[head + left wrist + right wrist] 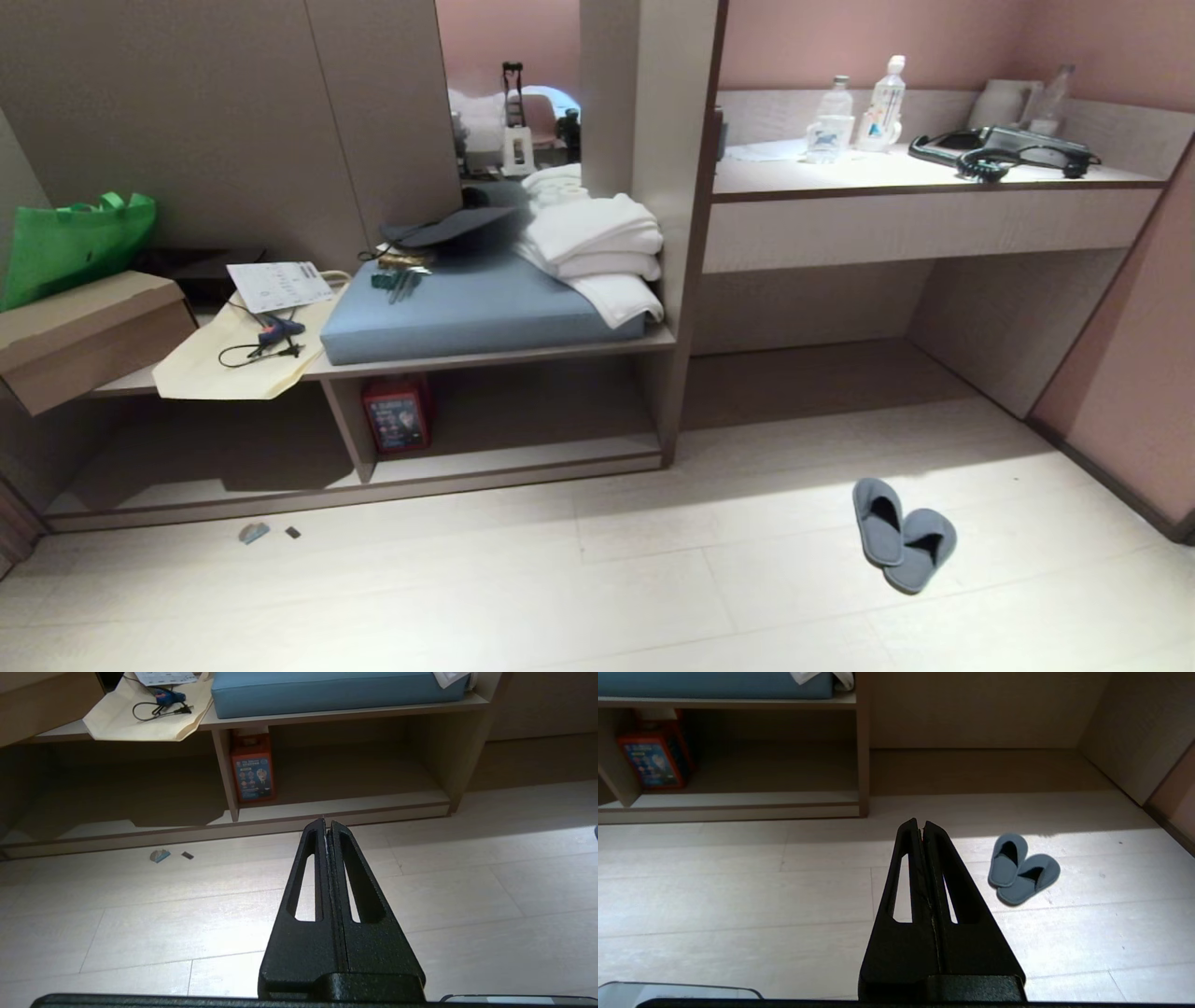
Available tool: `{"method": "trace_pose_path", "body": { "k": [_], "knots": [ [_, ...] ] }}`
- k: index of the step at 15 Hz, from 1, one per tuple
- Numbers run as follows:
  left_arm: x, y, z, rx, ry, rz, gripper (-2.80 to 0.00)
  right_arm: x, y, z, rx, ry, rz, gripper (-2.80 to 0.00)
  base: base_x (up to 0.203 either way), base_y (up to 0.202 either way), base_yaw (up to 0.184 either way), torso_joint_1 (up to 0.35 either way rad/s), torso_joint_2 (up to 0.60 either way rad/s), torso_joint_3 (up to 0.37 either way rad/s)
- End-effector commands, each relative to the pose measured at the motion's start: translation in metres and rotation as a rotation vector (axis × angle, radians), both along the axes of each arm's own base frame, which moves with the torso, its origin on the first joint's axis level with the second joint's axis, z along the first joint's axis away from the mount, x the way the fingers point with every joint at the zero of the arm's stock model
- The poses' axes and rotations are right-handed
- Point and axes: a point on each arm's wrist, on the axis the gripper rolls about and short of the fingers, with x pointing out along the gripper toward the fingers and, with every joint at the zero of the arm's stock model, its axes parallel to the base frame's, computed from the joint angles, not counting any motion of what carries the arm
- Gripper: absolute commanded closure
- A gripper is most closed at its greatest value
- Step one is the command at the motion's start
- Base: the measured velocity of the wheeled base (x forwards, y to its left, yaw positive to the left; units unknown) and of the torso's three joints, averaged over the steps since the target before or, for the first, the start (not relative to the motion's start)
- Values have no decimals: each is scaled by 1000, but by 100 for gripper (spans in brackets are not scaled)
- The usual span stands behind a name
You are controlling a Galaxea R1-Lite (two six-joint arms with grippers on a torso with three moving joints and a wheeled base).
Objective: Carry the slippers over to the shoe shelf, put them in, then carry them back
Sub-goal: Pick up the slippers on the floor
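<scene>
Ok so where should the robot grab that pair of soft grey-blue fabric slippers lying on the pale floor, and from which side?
Probably from above, pinching where the pair of soft grey-blue fabric slippers overlap at their toe ends, so one grip may catch both. They lie flat on the pale wood-look floor, heels toward the desk recess. The right gripper is nearer; it is shut and must open first.

Bright sunlit floor (653, 579), cubbies in deep shadow, edges bowed, focus sharp

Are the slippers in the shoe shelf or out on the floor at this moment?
Out. The slippers lie together on the floor, toes overlapping, in front of the desk recess, well right of the shoe shelf, which holds only a red box.
</scene>
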Motion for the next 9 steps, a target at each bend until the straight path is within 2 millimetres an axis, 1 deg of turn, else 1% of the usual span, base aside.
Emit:
{"method": "trace_pose_path", "body": {
  "k": [1, 9],
  "knots": [
    [0, 0, 0, 0, 1, 0, 0, 0, 0, 0, -1, 1, 1, 0, 195, 0, -1, 2, -3, 5],
    [0, 0, 0, 0, 1, 0, 0, 0, 0, 0, -1, 1, 1, 0, 195, 0, -1, 1, 3, 2]
  ]
}}
